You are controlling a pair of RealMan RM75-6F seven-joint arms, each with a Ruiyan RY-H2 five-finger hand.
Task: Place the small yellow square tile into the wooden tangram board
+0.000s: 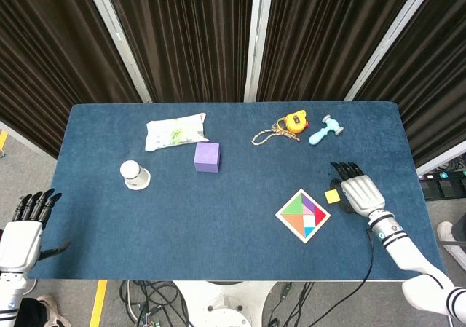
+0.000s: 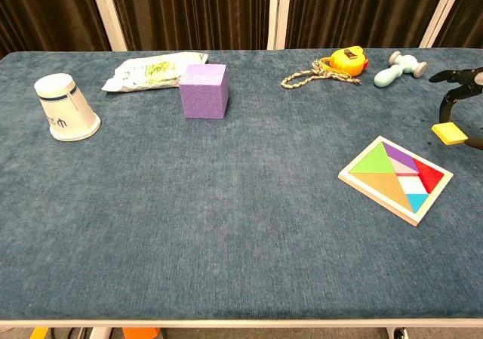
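My right hand (image 2: 462,97) pinches the yellow square tile (image 2: 449,133) off the table; loose grip risks dropping it short of the tangram board (image 2: 395,178).

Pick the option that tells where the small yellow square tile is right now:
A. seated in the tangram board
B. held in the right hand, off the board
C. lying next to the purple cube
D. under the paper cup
B: the yellow tile sits pinched in the right hand, to the right of the wooden tangram board and apart from it, with the board's white slot unfilled.
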